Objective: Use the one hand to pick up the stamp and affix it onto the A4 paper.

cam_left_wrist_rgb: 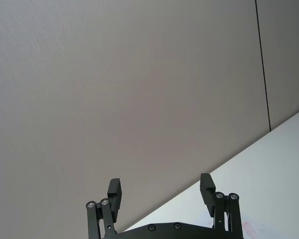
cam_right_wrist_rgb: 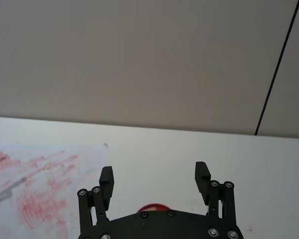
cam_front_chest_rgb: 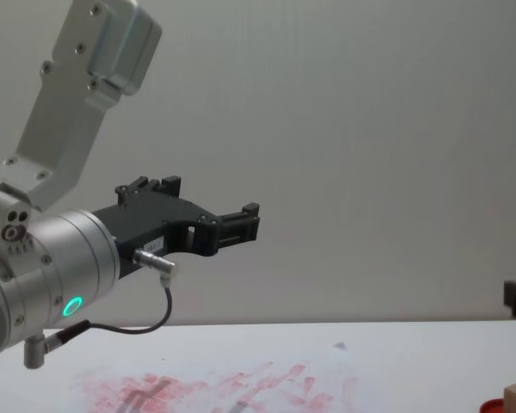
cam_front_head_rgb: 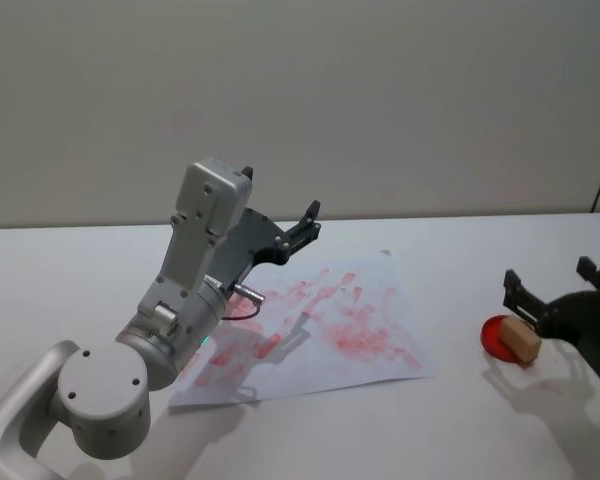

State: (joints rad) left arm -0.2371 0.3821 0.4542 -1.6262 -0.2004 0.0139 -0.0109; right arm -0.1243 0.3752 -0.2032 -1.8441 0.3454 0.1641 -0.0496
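Stamp (cam_front_head_rgb: pixel 521 338), small light tan wooden block, rectangular, touching red round pad (cam_front_head_rgb: pixel 493 335)

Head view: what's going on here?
The right gripper, jaws open, hovers close by the stamp and has not yet grasped it. The stamp rests at the red pad on the right of the table. The A4 paper, smeared with red marks, lies mid-table. The left gripper, also open and holding nothing, is raised above the paper's left part.
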